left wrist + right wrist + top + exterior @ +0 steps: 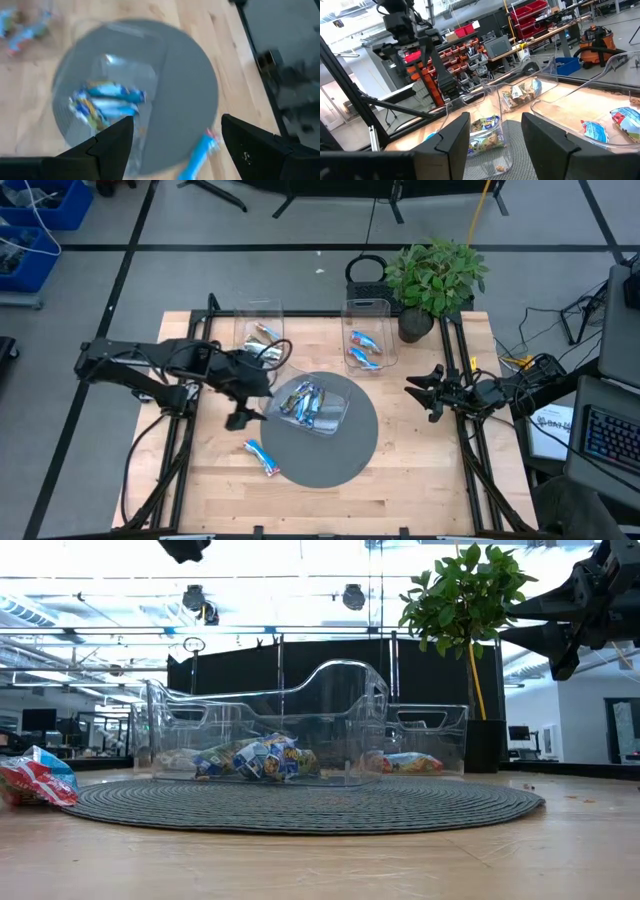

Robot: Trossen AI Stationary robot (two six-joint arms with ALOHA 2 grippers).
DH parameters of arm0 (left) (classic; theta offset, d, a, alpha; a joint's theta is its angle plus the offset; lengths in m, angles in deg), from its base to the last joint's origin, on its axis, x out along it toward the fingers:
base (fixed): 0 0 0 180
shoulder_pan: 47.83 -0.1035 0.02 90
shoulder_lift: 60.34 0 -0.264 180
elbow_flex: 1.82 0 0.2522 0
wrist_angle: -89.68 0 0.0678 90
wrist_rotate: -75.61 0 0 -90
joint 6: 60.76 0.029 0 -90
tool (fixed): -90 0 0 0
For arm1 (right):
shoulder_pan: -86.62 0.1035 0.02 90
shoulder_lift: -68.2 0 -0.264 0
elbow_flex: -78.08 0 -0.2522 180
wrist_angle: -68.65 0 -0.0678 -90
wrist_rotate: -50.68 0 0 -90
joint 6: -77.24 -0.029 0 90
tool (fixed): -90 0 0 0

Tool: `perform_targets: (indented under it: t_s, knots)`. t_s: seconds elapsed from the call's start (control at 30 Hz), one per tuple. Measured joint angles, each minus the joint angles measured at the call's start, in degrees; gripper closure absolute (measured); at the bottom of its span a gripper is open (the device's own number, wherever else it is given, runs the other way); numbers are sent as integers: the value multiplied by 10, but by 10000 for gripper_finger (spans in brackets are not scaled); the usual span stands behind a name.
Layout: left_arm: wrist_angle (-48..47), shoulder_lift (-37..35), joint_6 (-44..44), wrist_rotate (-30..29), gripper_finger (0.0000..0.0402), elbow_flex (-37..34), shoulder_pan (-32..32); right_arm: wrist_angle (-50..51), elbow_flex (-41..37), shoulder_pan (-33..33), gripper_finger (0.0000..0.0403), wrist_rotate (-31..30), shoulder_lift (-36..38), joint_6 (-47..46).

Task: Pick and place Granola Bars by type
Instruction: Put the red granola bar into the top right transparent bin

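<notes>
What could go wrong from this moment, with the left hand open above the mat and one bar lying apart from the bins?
1. The loose blue bar lies right by the mat's edge, so it may tilt and slip from a pinch.
2. The bars in the centre bin are heaped together; the open left hand might take two types at once.
3. The clear bin walls are hard to see, so a descending hand may knock them.

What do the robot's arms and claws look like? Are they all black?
Yes, mostly. Both arms are dark, jointed and thin, with black cables looping along them. The left claw and the right claw each have two flat, dark, wedge-shaped fingers. No coloured markings show on them.
</notes>
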Motion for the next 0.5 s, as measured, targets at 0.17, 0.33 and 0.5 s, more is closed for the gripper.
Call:
perform_targets:
  t_s: [0.17,0.33,0.5]
  knots:
    - [-73,-26,24,29,109,0,-1,0,0,0,232,0,0,0]
    - [-125,-47,69,64,115,0,0,0,0,0,232,0,0,0]
    - [-139,-72,134,71,115,0,21,0,0,0,232,0,0,0]
